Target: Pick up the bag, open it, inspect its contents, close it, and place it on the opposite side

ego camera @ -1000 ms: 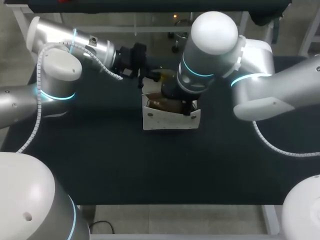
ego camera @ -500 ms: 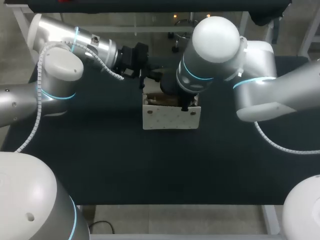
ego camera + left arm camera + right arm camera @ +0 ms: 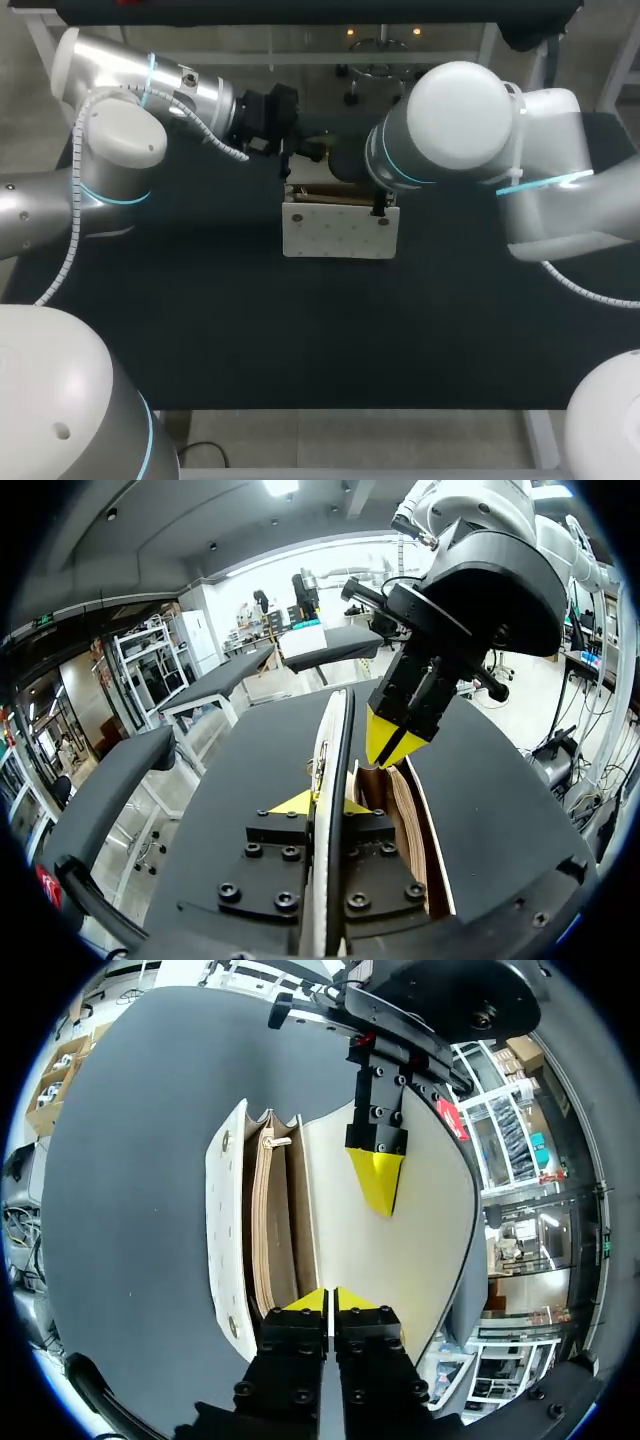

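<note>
On the table, our left gripper and right gripper, both pinching the bag, have narrowed its mouth, so closing seems underway.

bag on table — left pincer at its left, right pincer opposite.

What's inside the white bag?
Inside the bag I see brown pockets standing side by side, with a small metal pull at one end. No loose things show. The bottoms of the pockets are hidden between the dividers.
</note>
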Controlling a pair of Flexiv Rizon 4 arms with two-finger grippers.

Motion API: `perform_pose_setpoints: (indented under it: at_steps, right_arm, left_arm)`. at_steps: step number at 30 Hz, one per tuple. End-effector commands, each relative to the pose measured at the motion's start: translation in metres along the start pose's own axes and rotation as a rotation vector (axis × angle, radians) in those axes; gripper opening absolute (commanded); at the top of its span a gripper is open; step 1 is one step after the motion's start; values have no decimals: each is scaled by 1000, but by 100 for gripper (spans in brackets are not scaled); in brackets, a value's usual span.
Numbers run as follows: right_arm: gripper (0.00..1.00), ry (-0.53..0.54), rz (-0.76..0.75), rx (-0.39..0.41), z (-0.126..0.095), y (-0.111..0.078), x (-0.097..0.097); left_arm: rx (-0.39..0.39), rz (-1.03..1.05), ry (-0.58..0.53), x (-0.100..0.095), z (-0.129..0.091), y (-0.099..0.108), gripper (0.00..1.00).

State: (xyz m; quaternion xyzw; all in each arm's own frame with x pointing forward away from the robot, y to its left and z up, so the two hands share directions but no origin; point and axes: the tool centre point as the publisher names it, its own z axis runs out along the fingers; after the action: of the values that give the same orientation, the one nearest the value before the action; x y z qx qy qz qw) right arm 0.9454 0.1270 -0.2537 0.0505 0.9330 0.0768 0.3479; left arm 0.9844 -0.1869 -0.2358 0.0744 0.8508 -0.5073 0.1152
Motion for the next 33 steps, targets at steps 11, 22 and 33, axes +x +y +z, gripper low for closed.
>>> perform_pose_setpoints:
  at_steps: [11, 22, 33]
  right_arm:
    - [0, -142, -3, -38, -71, -21, 12]
    - [0, -179, -25, -55, -101, -29, 37]
    - [0, -136, -18, -44, -88, -40, 58]
  left_arm:
    - [19, -18, -19, 13, -6, -22, 0]
    - [13, -69, 34, 17, 20, -8, 0]
    - [-3, 41, -29, 10, 29, 20, 0]
